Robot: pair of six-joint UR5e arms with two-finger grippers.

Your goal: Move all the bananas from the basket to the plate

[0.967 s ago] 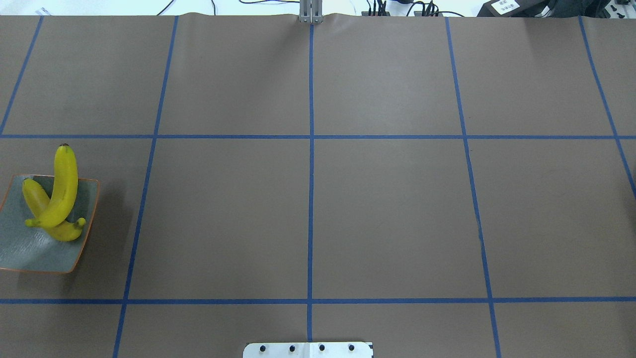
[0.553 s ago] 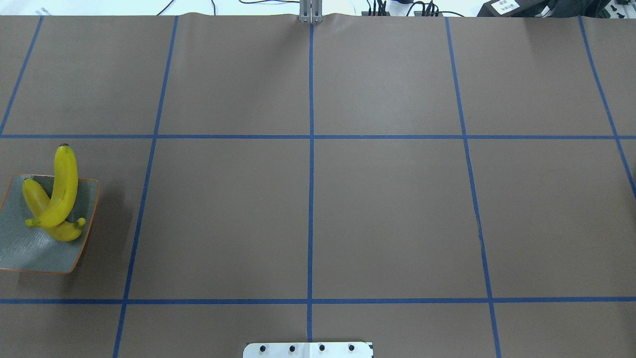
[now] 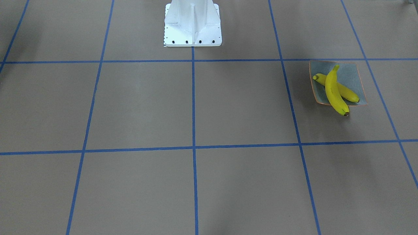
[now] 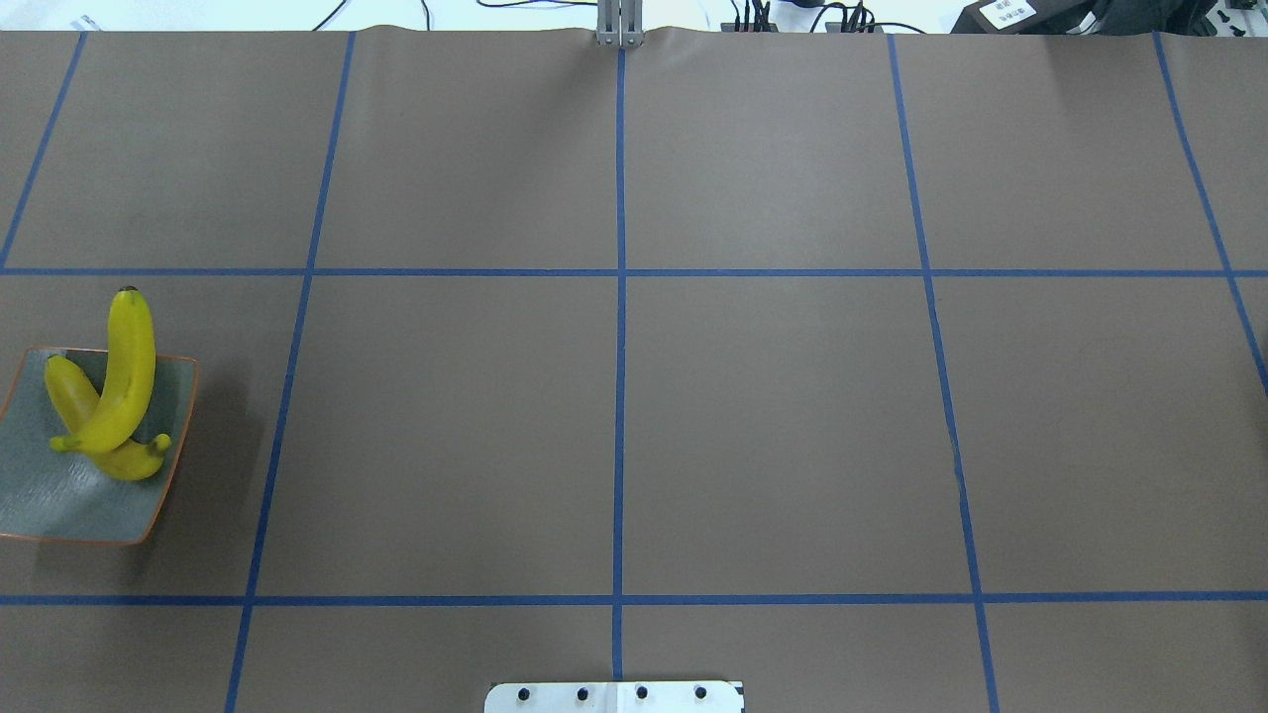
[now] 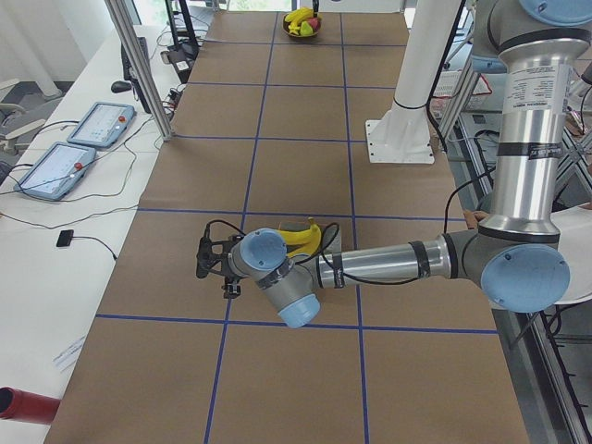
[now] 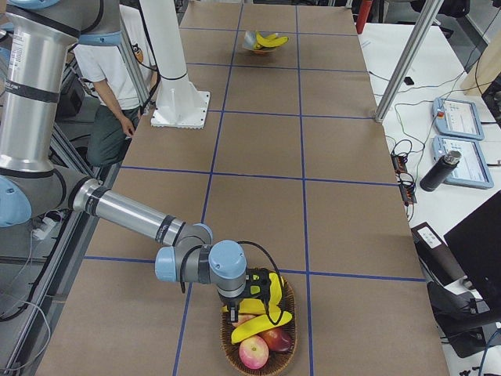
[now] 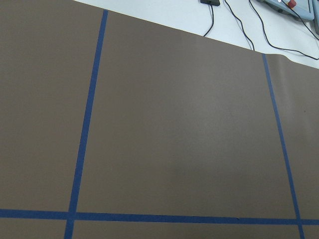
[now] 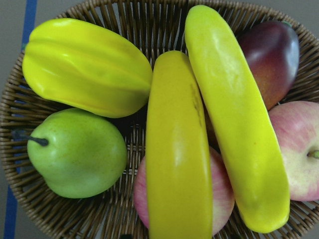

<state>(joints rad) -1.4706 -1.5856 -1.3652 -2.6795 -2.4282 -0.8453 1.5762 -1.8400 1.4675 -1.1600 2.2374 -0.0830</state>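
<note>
Two yellow bananas (image 4: 124,386) lie crossed on the grey-green plate (image 4: 59,505) at the table's left edge; the upper one sticks out over the far rim. Two more bananas (image 8: 177,164) lie side by side in the wicker basket (image 8: 124,20) at the table's right end. My right gripper (image 6: 254,291) hangs low over the basket's bananas; its fingers do not show in the right wrist view, but it is half open; whether it is moving I cannot tell. My left gripper (image 5: 211,268) hangs high beside the plate, over bare table; it is open.
The basket also holds a star fruit (image 8: 84,69), a green pear (image 8: 75,152), apples (image 8: 299,149) and a mango (image 8: 271,50). The white robot base (image 3: 192,24) stands at mid-table. A person (image 6: 109,86) stands behind it. Tablets (image 5: 55,166) and cables lie on the side desk.
</note>
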